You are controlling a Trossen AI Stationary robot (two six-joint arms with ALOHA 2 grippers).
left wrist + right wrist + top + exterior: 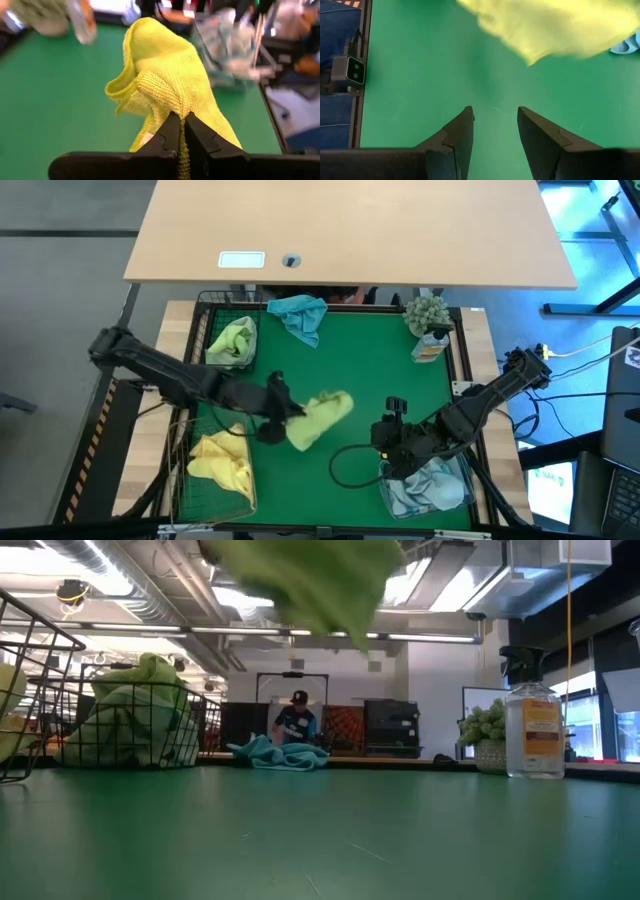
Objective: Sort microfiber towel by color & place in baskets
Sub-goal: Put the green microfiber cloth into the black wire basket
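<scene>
A yellow microfiber towel (322,418) hangs over the middle of the green mat, with my left gripper (283,412) shut on it. In the low view the towel (310,580) hangs clear of the mat. My right gripper (495,120) stands open over the mat near the right, a little apart from the towel (555,25), with nothing between its fingers. A blue towel (300,315) lies bunched at the far edge. The black wire basket (205,330) holds a green-yellow towel, the tan wire basket (180,480) holds yellow towels, and the clear tub (462,480) holds pale blue ones. My left gripper (181,117) pinches a bunched fold of the yellow towel (172,102) between its two fingers (167,132). They come from the table's left, slanting down. Several layers are gathered there. The towel is lifted clear of the mat and spreads out beyond the fingertips.
A small potted plant (428,312) and a spray bottle (432,345) stand at the far right corner of the mat. A black cable (345,465) loops in the air from my right gripper. A person (295,720) shows in the room behind the table.
</scene>
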